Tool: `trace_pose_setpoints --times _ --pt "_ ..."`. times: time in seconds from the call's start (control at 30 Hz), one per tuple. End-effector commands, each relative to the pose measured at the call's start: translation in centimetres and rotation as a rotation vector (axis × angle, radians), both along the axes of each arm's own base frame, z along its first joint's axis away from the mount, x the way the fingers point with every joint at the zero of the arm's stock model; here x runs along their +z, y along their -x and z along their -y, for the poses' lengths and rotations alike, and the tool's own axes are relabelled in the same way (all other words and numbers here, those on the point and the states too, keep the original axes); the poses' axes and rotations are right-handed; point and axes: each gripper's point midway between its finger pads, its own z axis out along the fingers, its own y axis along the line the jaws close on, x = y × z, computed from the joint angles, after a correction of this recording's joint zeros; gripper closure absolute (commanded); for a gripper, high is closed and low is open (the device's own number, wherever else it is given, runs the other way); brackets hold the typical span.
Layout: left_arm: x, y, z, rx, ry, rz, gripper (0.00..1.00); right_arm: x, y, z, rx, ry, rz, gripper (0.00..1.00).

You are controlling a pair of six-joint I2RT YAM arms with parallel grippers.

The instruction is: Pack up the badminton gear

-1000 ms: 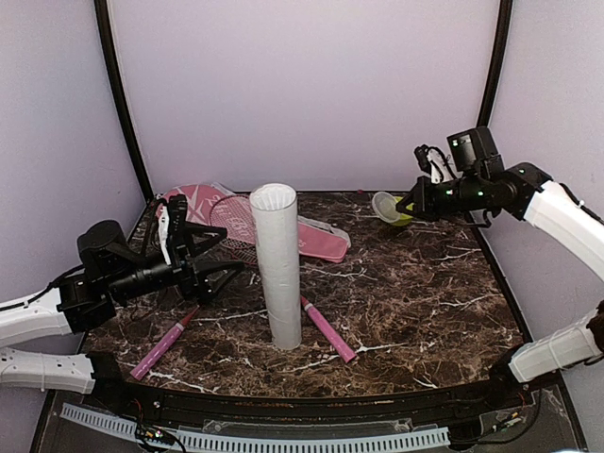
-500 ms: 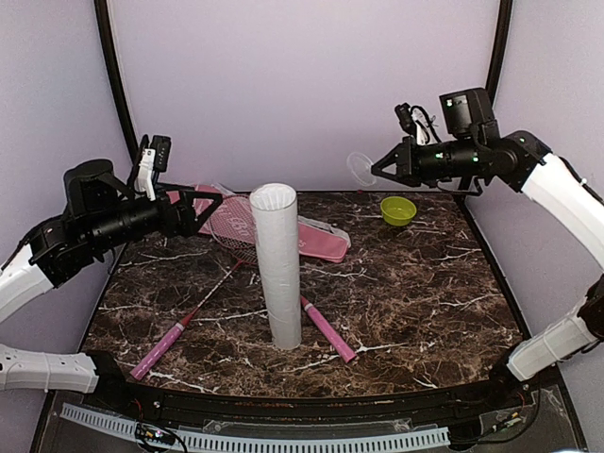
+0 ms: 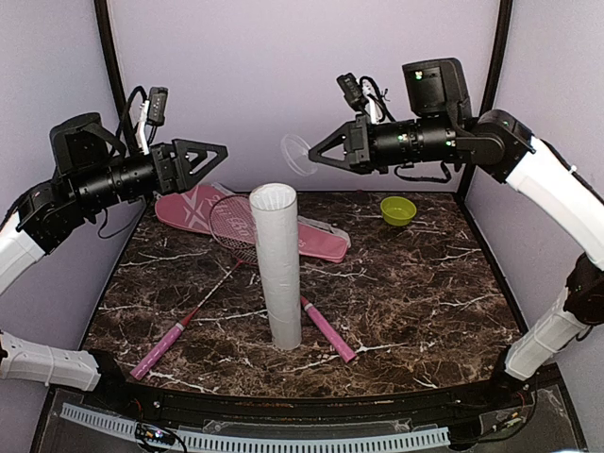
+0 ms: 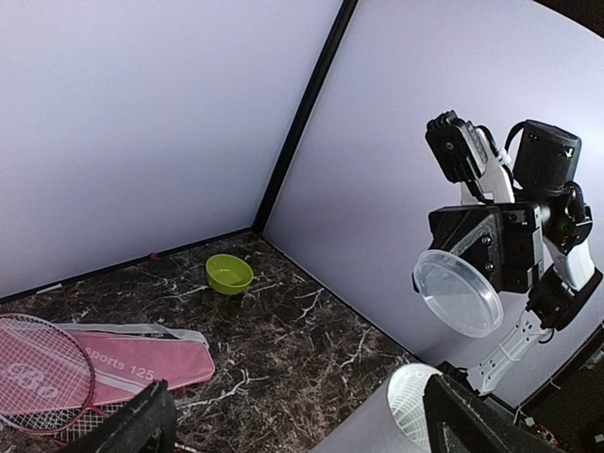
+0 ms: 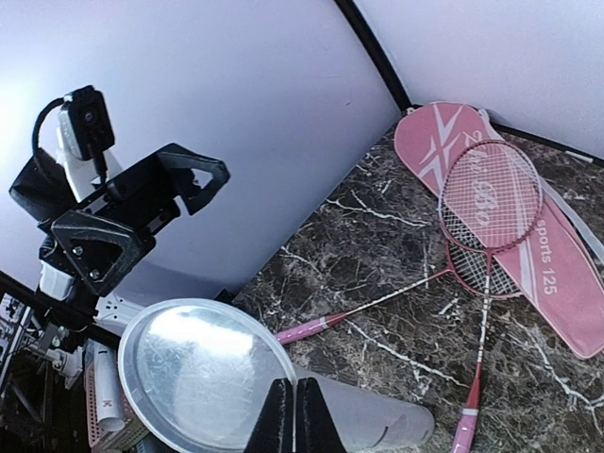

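A tall white tube (image 3: 276,269) stands upright mid-table, its open top (image 4: 416,406) showing a white ribbed pattern. My right gripper (image 3: 316,157) hangs high, just right of the tube's top, shut on the rim of a clear round lid (image 3: 294,154) (image 5: 201,372). My left gripper (image 3: 213,154) is open and empty, high to the left of the tube. Two rackets with pink handles (image 3: 164,344) (image 3: 328,330) lie crossed behind the tube, their heads (image 5: 491,203) on the long pink cover (image 3: 316,241).
A small lime-green bowl (image 3: 398,209) (image 4: 229,274) sits at the back right of the marble table (image 3: 415,293). Lilac walls with black corner posts (image 3: 115,94) close in the back and sides.
My right gripper has lifted the clear lid from beside the green bowl and carried it left toward the tube's top. My left arm has risen from the rackets, its gripper still open.
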Motion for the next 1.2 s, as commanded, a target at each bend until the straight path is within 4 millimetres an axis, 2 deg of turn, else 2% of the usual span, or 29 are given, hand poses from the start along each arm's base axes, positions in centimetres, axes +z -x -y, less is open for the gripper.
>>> trace_pose_setpoints --times 0.0,0.13,0.17,0.23,0.37,0.53,0.7,1.0,1.17 --pt "0.8 1.6 1.3 -0.129 0.004 0.025 0.08 3.0 1.9 -2.7 0.074 -0.077 0.053 1.0" --pt "-0.9 1.3 0.8 -0.096 -0.011 0.027 0.08 3.0 3.1 -4.1 0.12 -0.068 0.058 1.0" --pt "-0.9 1.4 0.6 -0.088 -0.008 0.028 0.08 3.1 3.4 -4.1 0.126 -0.065 0.061 1.0" --pt "-0.4 1.8 0.3 -0.091 0.004 0.043 0.08 2.0 3.2 -4.8 0.129 -0.032 0.048 1.0" --pt "0.8 2.2 -0.4 -0.076 0.024 0.077 0.09 1.6 3.3 -4.6 0.118 -0.003 0.044 1.0" --pt "1.2 2.4 -0.6 -0.068 0.034 0.082 0.1 1.3 3.6 -4.4 0.103 0.023 0.048 1.0" --pt "0.7 2.2 -0.5 -0.07 0.015 0.07 0.1 1.2 3.8 -4.0 0.093 0.043 0.049 1.0" --pt "1.0 2.3 -0.1 -0.093 0.038 0.076 0.1 0.9 3.6 -3.5 0.072 0.078 0.058 1.0" --pt "0.9 2.3 0.1 -0.099 0.032 0.075 0.1 0.1 3.4 -3.4 0.064 0.105 0.056 1.0"
